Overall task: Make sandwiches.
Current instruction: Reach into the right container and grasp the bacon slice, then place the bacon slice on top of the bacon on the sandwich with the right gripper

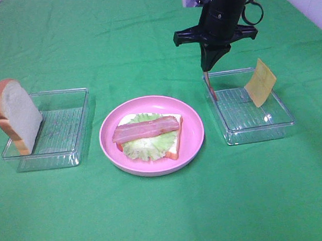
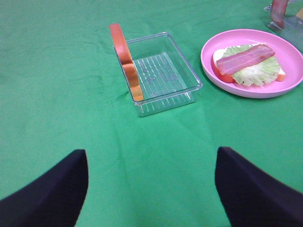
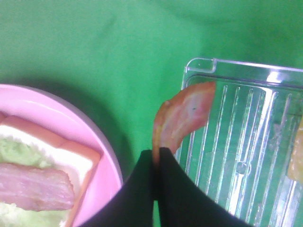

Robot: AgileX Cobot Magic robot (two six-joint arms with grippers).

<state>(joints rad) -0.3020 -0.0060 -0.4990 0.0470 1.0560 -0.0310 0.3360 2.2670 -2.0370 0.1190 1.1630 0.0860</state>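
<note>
The desk is covered with a slightly creased green cloth. At its middle sits a round, glossy pink plate with a shallow raised rim, and on it lies the partly built sandwich. The bottom layer is a square white bread slice with an orange-brown crust. A frilly, pale green lettuce leaf lies over it. One flat, reddish bacon strip with lighter streaks lies lengthwise on top.

The right fingers, black and tapering, are pressed together on one end of a second bacon strip. It hangs below them, thin and slightly curved. Its lower end is at the left edge of a clear, rectangular plastic tray with a ribbed floor; whether it touches the tray cannot be told. In that tray a square yellow-orange cheese slice stands tilted against the far right wall.

On the left of the desk a matching ribbed clear tray holds thick white bread with a rounded brown crust. The bread stands on edge and leans at the tray's outer end.

The left fingers, dark and matte, are spread wide apart and grip nothing. They hover over bare cloth, well apart from the left tray.
</note>
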